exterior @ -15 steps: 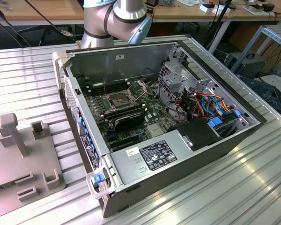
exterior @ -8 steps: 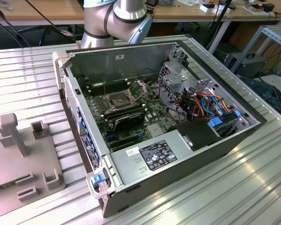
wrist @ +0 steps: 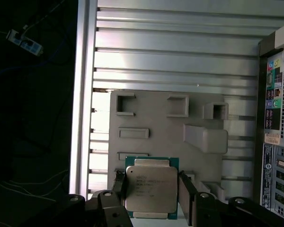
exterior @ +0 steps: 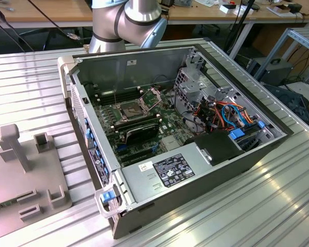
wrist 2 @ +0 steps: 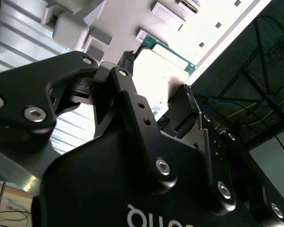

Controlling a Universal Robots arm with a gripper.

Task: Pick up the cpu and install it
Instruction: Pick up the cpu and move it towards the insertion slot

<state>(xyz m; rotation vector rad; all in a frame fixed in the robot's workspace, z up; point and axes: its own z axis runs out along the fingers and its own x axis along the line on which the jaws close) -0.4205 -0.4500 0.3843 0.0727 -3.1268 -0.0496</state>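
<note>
The cpu (wrist: 150,188) is a flat silver-grey square chip with a green rim. In the first wrist view it sits between the two black fingers of my gripper (wrist: 151,176), one finger (wrist: 119,185) against each side edge. The gripper is shut on the cpu, above the grey fixture plate (wrist: 156,118). In the second wrist view the cpu (wrist 2: 166,53) shows its green edge between the fingertips of the gripper (wrist 2: 156,75). In the exterior view the open socket (exterior: 131,109) lies on the motherboard (exterior: 167,126) inside the computer case, its metal frame hinged up.
The open computer case (exterior: 206,164) lies on a ribbed metal table (exterior: 257,216). The grey fixture plate (exterior: 26,177), with an upright post (exterior: 13,144) and small slots, lies at the exterior view's left. The arm's grey joint (exterior: 126,20) stands behind the case. Cables and a drive bay crowd the case's right.
</note>
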